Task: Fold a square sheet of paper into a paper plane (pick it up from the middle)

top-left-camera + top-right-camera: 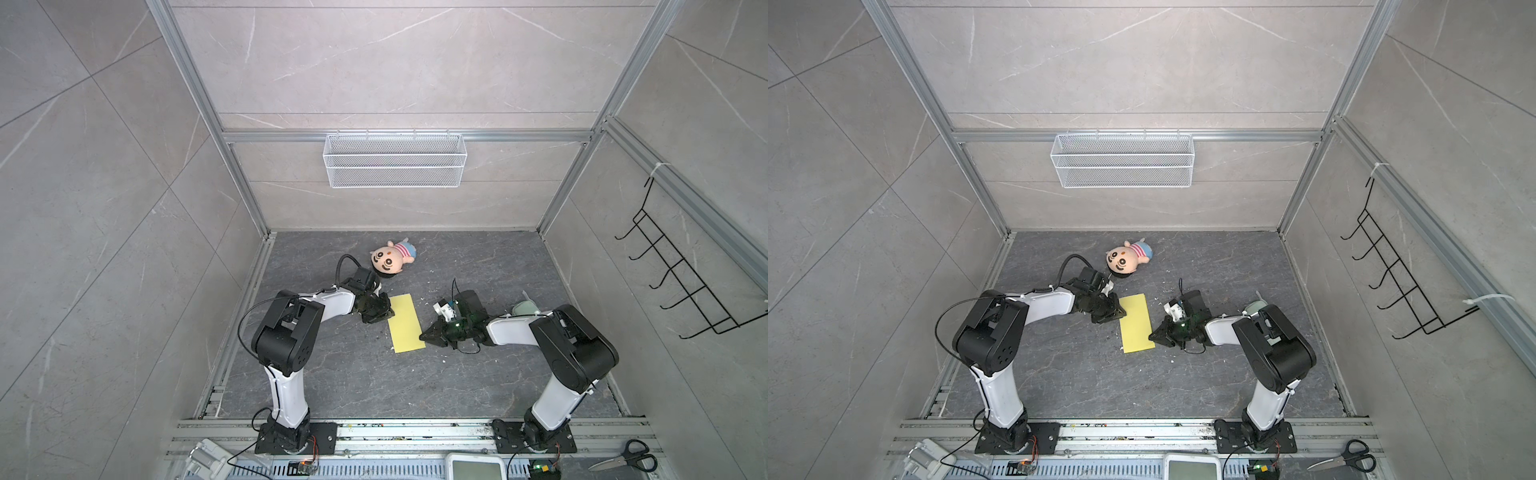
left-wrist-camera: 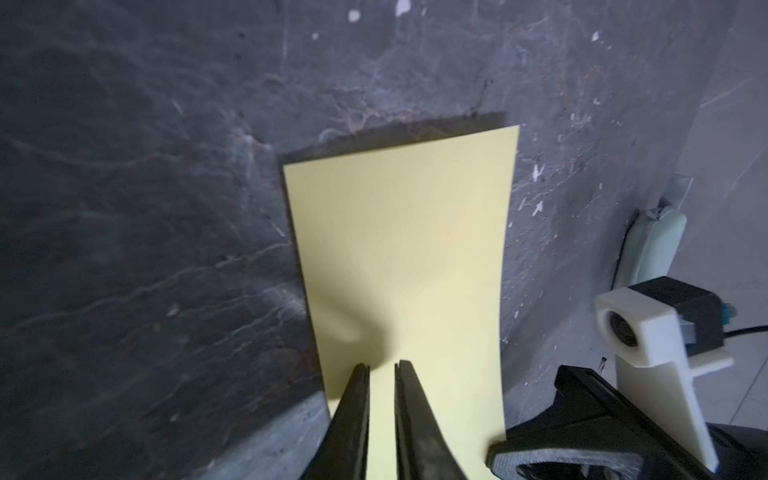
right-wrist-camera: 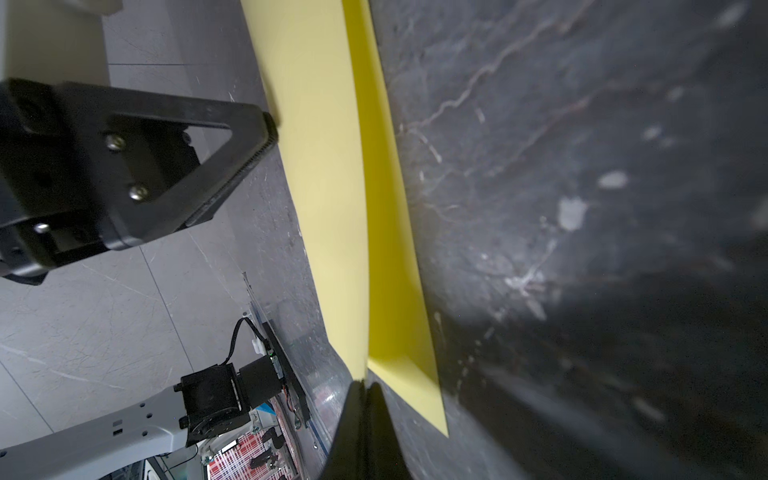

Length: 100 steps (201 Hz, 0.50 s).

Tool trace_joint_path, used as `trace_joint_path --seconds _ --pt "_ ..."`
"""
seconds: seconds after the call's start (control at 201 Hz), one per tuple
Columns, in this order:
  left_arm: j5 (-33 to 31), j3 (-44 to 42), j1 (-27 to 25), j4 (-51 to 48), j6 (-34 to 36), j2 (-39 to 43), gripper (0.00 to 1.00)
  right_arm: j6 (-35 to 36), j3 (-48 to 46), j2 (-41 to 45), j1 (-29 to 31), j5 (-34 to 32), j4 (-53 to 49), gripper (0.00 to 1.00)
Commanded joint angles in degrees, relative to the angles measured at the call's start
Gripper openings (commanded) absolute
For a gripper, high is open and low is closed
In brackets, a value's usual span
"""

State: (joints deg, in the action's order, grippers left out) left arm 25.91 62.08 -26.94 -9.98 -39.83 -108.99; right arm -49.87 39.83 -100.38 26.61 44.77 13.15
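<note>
The square sheet of paper (image 1: 406,322) (image 1: 1136,322) lies mid-floor, pale yellow and folded in half into a long rectangle. A paper plane is not in view. My left gripper (image 1: 390,312) (image 1: 1122,311) rests over the sheet's far left edge. In the left wrist view its jaws (image 2: 382,365) stand a narrow gap apart, with the paper (image 2: 399,249) showing between them. My right gripper (image 1: 422,336) (image 1: 1151,334) is at the near right edge. In the right wrist view it (image 3: 364,383) is shut on the edge of the raised upper layer (image 3: 328,187).
A plush doll (image 1: 392,258) (image 1: 1127,259) lies behind the paper. A pale green pad (image 1: 524,309) (image 2: 652,249) sits behind the right arm. A wire basket (image 1: 395,160) hangs on the back wall, a black hook rack (image 1: 681,282) on the right wall. Scissors (image 1: 627,459) lie front right.
</note>
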Motion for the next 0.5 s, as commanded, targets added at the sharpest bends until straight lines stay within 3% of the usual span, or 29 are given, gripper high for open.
trace_joint_path --seconds 0.0,0.493 --pt "-0.2 1.6 0.2 -1.2 1.4 -0.9 0.15 1.3 1.9 1.0 0.2 0.2 -3.5 0.0" --pt "-1.9 -0.3 0.3 -2.3 1.0 -1.4 0.13 1.0 9.5 -2.8 4.9 -3.6 -3.4 0.0"
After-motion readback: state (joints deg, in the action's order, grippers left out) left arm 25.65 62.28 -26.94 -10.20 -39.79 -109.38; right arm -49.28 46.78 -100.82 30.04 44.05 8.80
